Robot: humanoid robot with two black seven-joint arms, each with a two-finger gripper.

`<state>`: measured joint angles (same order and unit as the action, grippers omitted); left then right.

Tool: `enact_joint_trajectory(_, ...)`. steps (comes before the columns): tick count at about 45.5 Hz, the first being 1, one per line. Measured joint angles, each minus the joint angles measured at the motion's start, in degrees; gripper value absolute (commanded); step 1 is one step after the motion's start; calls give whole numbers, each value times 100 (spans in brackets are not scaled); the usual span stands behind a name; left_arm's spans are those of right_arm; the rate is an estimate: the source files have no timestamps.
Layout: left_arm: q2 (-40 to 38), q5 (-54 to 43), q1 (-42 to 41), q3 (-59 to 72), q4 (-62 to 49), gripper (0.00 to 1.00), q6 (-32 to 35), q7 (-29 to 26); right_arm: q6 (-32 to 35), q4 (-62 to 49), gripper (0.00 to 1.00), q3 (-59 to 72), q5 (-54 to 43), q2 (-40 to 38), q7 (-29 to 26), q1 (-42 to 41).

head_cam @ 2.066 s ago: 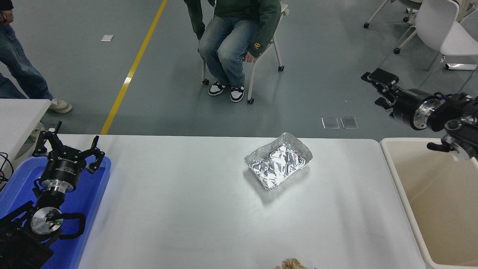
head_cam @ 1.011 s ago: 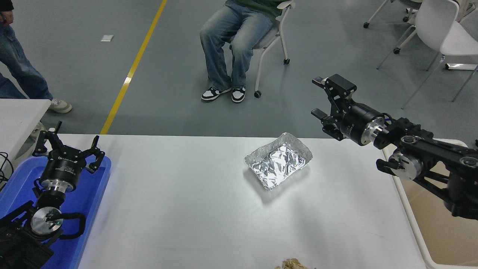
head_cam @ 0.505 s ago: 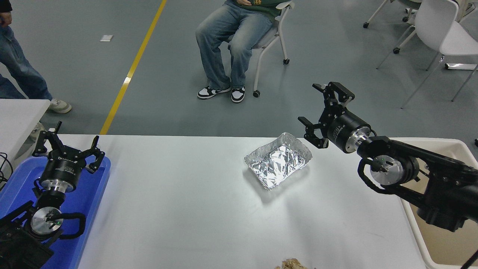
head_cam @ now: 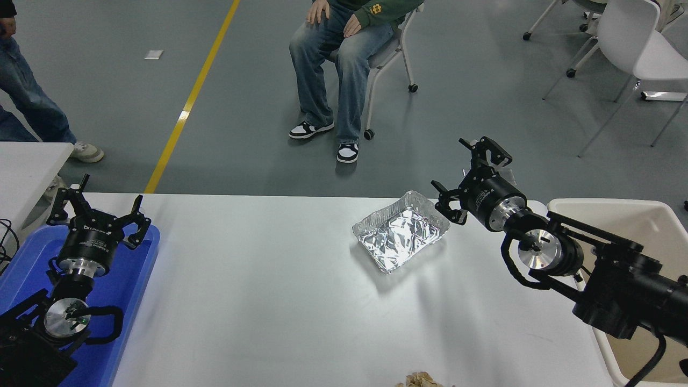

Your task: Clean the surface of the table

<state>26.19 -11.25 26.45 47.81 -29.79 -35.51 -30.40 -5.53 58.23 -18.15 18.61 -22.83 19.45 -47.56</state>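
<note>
The right gripper has swung in from over the bin at the right edge, and within a couple of seconds it has crossed the table's far right corner; now it hangs just beside the foil tray, off the tray's far right corner, fingers spread wide and holding nothing. It has dropped lower too, since half a second ago it sat a touch higher and further out. That reads like a reach for the tray, so the likely next job is to close on the rim and carry it off to the bin, though no contact is made yet. The tray itself hasn't budged: right of centre on the table, toward the far edge, turned at an angle, crumpled and shiny inside. The table is plain white and matte, bare apart from the tray and a scrap of tan crumpled stuff peeking in at the near edge, so there looks to be more than one item left to clear. The left gripper sits parked at the lower left over a blue tray, its fingers splayed apart. Beyond the table, grey floor with a yellow line, a seated person whose hands now rest on their knees, another person's legs at far left, and white chairs at top right.
</note>
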Motion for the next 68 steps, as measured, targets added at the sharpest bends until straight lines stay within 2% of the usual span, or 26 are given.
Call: enact_joint_trajectory(68, 0, 0, 0, 0, 0, 100, 0, 0, 400, -612, 99, -438, 41, -57, -3, 302)
